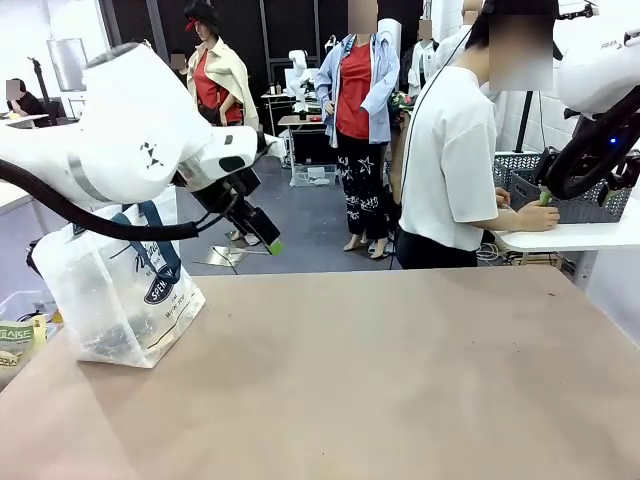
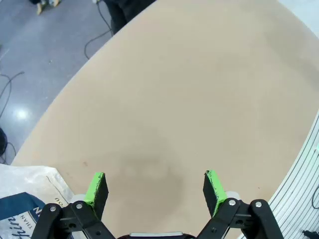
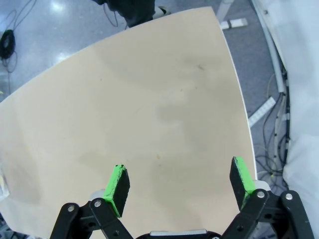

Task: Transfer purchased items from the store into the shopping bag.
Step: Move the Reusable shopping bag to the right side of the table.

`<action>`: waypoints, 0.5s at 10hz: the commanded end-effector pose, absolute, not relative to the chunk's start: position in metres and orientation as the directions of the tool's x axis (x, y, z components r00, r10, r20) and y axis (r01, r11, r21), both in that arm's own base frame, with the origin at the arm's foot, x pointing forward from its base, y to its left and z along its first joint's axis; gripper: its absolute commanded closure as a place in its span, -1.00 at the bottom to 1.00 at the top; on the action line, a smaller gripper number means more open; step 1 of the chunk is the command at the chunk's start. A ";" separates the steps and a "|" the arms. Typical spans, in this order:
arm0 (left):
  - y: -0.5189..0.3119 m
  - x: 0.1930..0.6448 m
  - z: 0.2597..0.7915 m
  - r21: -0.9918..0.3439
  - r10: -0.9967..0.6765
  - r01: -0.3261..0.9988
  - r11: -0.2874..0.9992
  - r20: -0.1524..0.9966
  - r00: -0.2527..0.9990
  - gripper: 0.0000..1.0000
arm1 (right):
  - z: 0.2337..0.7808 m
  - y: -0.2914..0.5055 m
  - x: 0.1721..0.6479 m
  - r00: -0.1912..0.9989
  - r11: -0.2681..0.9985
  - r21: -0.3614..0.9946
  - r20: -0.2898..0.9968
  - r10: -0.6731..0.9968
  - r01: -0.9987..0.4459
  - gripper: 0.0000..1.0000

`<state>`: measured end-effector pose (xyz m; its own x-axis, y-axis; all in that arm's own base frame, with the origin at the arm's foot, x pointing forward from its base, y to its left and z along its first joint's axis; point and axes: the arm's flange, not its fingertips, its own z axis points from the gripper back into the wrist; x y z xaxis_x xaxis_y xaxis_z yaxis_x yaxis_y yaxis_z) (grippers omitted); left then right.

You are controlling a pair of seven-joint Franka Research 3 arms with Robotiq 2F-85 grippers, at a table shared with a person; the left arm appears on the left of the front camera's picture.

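Landmark: shopping bag (image 1: 125, 290), upright at the table's (image 1: 380, 380) left end, was the one obstacle on the top | Right of the bag: bare tabletop ran to the far right edge | Above the bag: left arm (image 1: 120, 140) crossed over its mouth | Far right of the bag: person's hand (image 1: 537, 215) rested on a side counter (image 1: 580, 237) beside a basket (image 1: 570, 200)

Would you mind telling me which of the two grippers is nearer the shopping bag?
The left gripper: it hangs open just above and beside the frosted shopping bag at the table's left edge. The right arm's end is up at the far right, by the grey basket.
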<state>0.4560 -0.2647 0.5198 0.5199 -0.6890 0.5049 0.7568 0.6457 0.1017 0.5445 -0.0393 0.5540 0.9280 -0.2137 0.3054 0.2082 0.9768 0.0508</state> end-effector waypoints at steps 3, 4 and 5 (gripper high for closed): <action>-0.265 0.456 0.520 0.102 -0.689 0.757 0.646 0.505 0.520 -1.00 | 0.553 -0.037 0.544 0.924 0.972 0.032 0.304 -0.231 0.232 -1.00; -0.265 0.456 0.520 0.102 -0.689 0.757 0.646 0.505 0.520 -1.00 | 0.553 -0.037 0.544 0.924 0.972 0.032 0.304 -0.231 0.232 -1.00; -0.265 0.456 0.520 0.102 -0.689 0.757 0.646 0.505 0.520 -1.00 | 0.553 -0.037 0.544 0.924 0.972 0.032 0.304 -0.231 0.232 -1.00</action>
